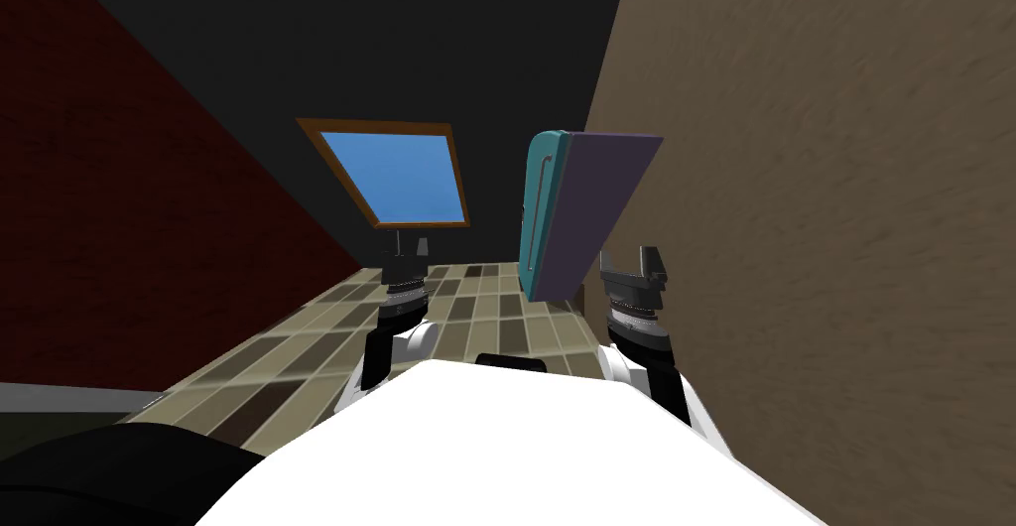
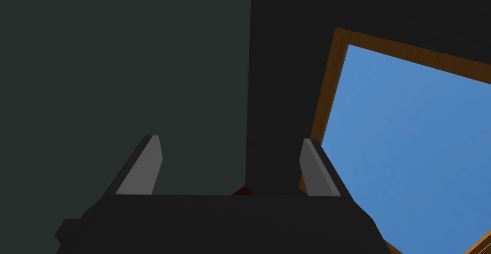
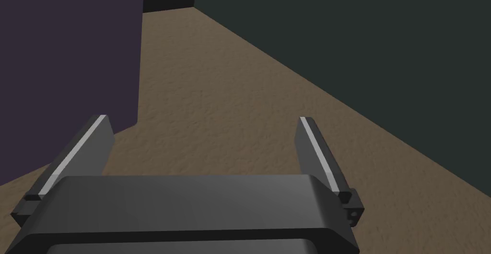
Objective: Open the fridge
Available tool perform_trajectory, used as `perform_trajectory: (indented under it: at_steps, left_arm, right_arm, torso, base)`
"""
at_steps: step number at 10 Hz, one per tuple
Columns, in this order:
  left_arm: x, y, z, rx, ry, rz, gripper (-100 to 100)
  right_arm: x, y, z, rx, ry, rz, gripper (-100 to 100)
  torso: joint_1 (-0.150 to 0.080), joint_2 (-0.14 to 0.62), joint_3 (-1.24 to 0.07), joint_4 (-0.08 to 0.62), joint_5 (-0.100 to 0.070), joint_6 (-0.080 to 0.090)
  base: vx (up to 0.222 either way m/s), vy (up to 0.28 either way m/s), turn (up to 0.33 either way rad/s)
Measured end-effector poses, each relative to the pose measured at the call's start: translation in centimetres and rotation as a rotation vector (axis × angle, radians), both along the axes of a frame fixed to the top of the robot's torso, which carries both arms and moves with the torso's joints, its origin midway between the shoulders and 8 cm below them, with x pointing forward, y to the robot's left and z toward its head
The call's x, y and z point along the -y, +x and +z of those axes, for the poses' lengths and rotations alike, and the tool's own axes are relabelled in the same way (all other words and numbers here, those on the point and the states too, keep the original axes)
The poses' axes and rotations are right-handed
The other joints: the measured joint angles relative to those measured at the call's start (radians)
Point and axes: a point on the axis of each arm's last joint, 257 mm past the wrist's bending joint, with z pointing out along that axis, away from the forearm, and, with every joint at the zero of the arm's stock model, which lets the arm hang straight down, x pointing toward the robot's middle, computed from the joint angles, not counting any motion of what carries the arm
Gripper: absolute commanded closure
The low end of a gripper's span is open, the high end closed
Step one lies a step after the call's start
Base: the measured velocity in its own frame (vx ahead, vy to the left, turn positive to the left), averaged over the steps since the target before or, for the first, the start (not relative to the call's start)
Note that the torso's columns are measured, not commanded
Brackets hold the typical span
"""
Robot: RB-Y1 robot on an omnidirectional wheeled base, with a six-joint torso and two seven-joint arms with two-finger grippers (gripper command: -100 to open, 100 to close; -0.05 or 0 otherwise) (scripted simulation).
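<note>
A fridge (image 1: pixel 585 207) stands ahead against the brown wall, with a teal front (image 1: pixel 544 202), a dark purple side and a long thin handle (image 1: pixel 537 214) on the front. My right gripper (image 1: pixel 645 264) is open well short of the fridge's lower purple side, apart from the handle. In the right wrist view its fingers (image 3: pixel 319 153) stand wide apart with nothing between them, and the purple fridge side (image 3: pixel 67 64) rises well beyond one finger. My left gripper (image 1: pixel 409 248) hovers open to the left, well away from the fridge, its fingers (image 2: pixel 144 167) empty.
The brown wall (image 1: pixel 833 222) runs close along my right side. Tiled floor (image 1: pixel 476 317) stretches ahead to the fridge. A wood-framed blue window (image 1: pixel 397 175) is in the dark far wall, and a dark red wall (image 1: pixel 119 222) closes the left.
</note>
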Motion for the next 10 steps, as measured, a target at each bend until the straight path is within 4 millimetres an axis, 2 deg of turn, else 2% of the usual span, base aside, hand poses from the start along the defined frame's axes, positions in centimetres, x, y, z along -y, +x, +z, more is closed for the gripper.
perform_trajectory:
  at_steps: [2, 9, 10]
  left_arm:
    - [0.00, 0.00, 0.00, 0.000, 0.000, 0.000, 0]
    - [0.00, -0.01, 0.01, 0.000, 0.000, 0.000, 0]
    - [0.00, -0.01, 0.01, 0.000, 0.000, 0.000, 0]
  right_arm:
    - [0.00, 0.00, 0.00, 0.000, 0.000, 0.000, 0]
    - [0.00, -0.01, 0.01, 0.000, 0.000, 0.000, 0]
    - [0.00, -0.01, 0.01, 0.000, 0.000, 0.000, -100]
  torso:
    - [0.000, 0.104, -0.209, 0.105, 0.000, 0.000]
    - [0.000, 0.618, -1.234, 0.617, 0.000, 0.000]
    - [0.000, 0.691, -1.382, 0.691, 0.000, 0.000]
  base:
    - [0.000, 0.000, 0.000]
    - [0.000, 0.000, 0.000]
    - [0.040, 0.007, 0.047]
